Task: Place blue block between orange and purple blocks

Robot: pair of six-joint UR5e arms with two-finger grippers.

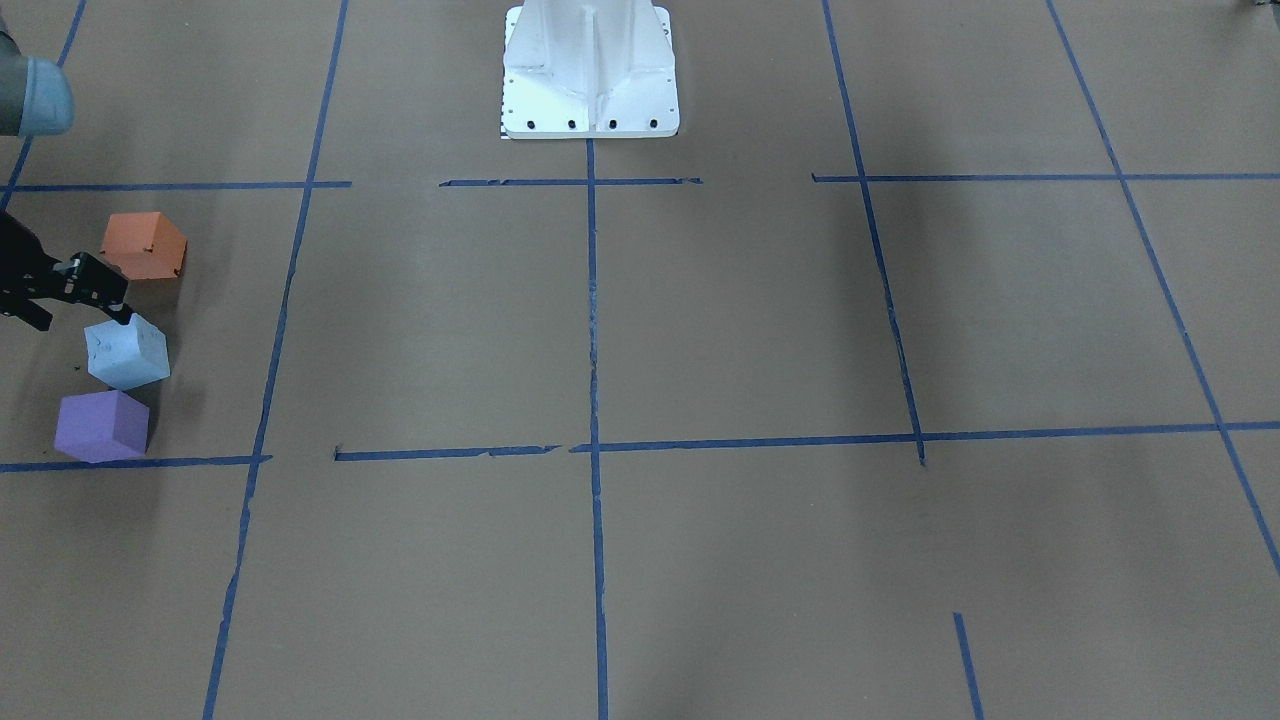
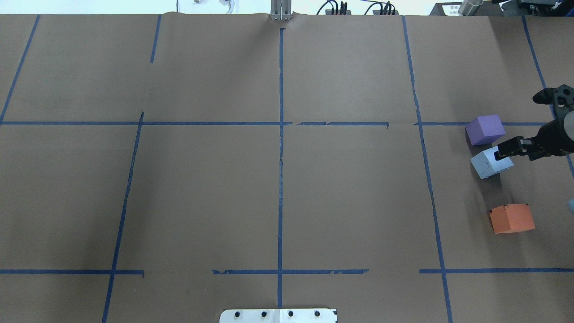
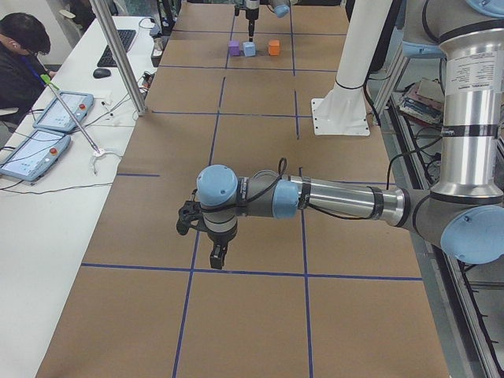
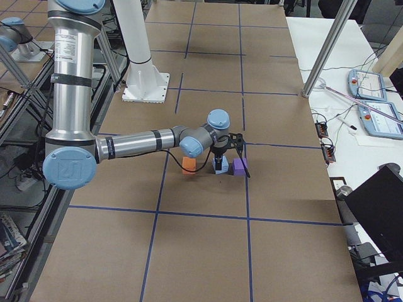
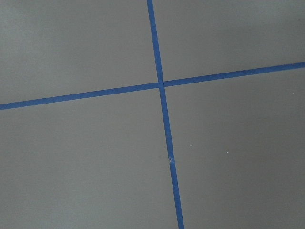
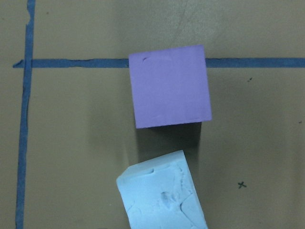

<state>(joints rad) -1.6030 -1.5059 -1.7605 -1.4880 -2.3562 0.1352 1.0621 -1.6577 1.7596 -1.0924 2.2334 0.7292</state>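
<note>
Front-facing: find blue block (image 1: 127, 352) on counter (image 1: 700, 330), in the gap between orange block (image 1: 146, 246) and purple block (image 1: 102, 426), nearer purple, turned askew.

Overhead: note right pincer (image 2: 504, 152) at its top edge, probably setting down or freeing it; apart, not clamped.

Left side: see left pincer (image 3: 216, 253) parked well apart, unneeded here; cannot tell its spread.

Right wrist: read matte foam cubes, blue pitted, purple smooth.

Pitted matt foam blue block (image 6: 162, 195)
</note>
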